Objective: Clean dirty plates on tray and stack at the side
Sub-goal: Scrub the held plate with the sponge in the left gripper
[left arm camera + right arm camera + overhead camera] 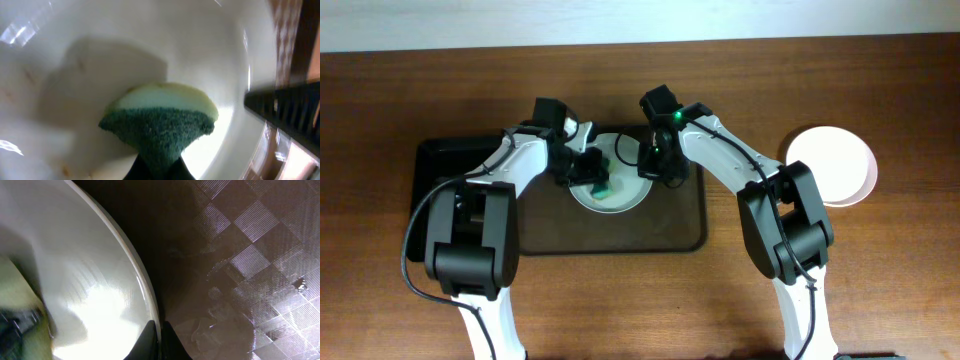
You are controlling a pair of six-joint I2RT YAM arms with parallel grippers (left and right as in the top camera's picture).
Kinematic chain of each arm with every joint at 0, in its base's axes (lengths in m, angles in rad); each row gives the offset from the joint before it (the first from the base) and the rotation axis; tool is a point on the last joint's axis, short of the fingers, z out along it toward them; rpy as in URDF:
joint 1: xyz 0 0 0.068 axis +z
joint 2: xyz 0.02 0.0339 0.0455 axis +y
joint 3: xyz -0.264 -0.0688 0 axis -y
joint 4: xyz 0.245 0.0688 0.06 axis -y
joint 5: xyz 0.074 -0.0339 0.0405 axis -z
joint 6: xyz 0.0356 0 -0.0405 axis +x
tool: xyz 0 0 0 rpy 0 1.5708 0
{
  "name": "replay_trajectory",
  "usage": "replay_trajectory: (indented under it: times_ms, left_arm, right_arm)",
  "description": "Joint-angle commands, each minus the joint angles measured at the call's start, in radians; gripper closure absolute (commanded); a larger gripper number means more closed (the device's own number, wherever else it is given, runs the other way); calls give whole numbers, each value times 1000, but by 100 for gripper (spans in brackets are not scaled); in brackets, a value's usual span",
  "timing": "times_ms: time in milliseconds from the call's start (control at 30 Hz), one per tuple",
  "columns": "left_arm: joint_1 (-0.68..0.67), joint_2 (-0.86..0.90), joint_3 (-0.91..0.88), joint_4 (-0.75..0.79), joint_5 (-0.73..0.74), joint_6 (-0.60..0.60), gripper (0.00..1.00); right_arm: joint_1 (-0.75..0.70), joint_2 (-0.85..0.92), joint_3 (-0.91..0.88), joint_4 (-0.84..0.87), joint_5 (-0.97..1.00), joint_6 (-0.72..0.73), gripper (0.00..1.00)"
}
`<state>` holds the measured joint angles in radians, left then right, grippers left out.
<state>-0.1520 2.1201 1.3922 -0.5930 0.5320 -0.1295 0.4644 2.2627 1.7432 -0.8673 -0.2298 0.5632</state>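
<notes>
My left gripper (156, 172) is clamped on a sponge (160, 125), green scouring face towards the camera and yellow foam behind, pressed into the bowl of a pale plate (75, 65). My right gripper (160, 342) has its jaws pinched narrow on that plate's rim, at the side opposite the sponge.

The plate sits near the middle of the dark brown tray (660, 235), towards its far edge. Both arms reach over it, so from above most of its far half is covered. Left of the tray lies a smaller black tray (440, 160), partly under my left arm. Well off to the right a white plate (830, 165) rests on the wooden table (900, 290); I cannot tell whether more than one is stacked there.

Only the left wrist view shows faint brown marks on the plate, and a black ribbed bar (285, 107) at its right edge. Both wrist views show the tray's checkered texture, but only the right one shows wet patches.
</notes>
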Motion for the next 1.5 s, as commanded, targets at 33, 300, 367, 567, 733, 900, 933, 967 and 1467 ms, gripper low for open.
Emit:
replay_trajectory:
  times_ms: [33,300,367,567,733,900,933,967,1467]
  left_arm:
    - [4,25,-15,131,-317,-42,100]
    - [4,25,-15,-58,-451,-41,100]
    - [4,25,-15,-152,-448,-41,100]
    - [4,25,-15,-133,-76,161,99]
    - [-21,25,-15,23,-124,103,100]
    - [-80,25,-15,168,-466,-65,99]
    - [-90,25,-15,187,-531,-68,99]
    - [-101,25,-15,204,-611,-68,100]
    - [-203,25,-15,-193,-394,35,99]
  right_arm:
    - [7,23,7,-7,19,-9,96]
    - [7,23,7,-7,20,-13,96]
    - [7,23,7,-7,20,-17,96]
    - [7,23,7,-8,19,-24,96]
    - [7,23,7,-7,19,-24,96]
    - [7,23,7,-7,19,-32,96]
    - [7,23,7,-7,20,-32,96]
    - [7,23,7,-7,20,-32,96]
    - [6,23,7,-7,19,-35,96]
